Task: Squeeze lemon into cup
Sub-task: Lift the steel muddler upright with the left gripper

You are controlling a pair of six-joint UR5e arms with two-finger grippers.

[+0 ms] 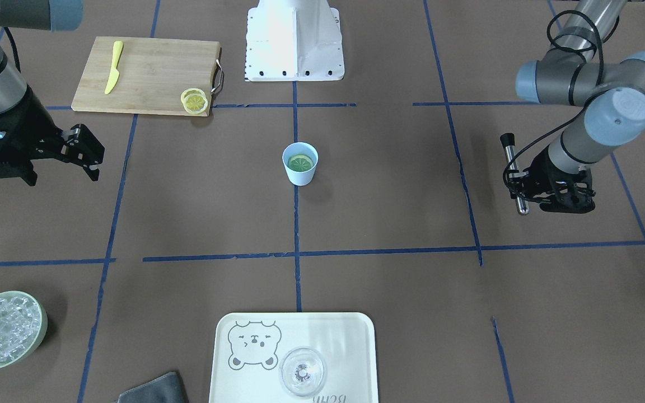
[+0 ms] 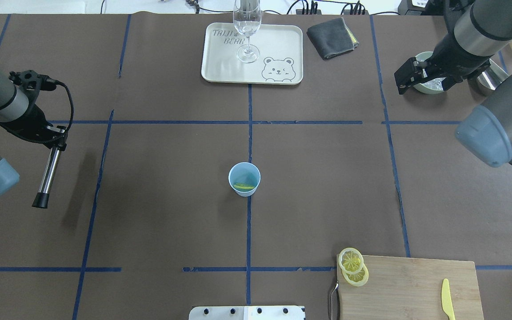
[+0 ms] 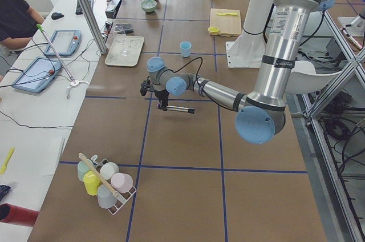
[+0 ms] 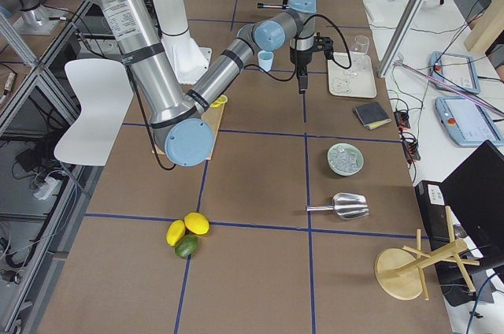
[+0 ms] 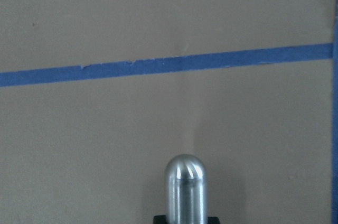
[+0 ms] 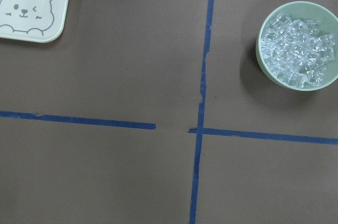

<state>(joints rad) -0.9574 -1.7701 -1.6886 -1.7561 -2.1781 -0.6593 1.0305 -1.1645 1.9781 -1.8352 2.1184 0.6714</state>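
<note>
**Worried about knocking the cup over on the press**

Spotted the lemon (image 1: 300, 163) lying flat at the bottom of the cup (image 1: 300, 177), upright mid-table with nothing touching it. Found the left gripper (image 1: 523, 193) well off to the robot's left of the cup. Had it clamped on a steel muddler (image 2: 48, 178) close to the rounded end, black tip pointing back toward the robot, rod roughly level above the table. Saw the right gripper (image 2: 406, 76) far out on the cup's other side, over by the green ice bowl (image 6: 259, 44), fingers apart and holding nothing.

Figured the trouble would come from exactly that. Needed the rod swung upright and dropped through a fairly narrow mouth. Coming in tilted or off-centre could have caught the rim and toppled or skidded a light, unbraced cup. Gripped so near one end, could also have pivoted between the fingers under load. Might have just chased the thin slice around the bottom instead of crushing it. Noted spare slices (image 1: 195, 101) on the cutting board (image 1: 149, 73), well apart from the cup, in case this one got wasted.
</note>
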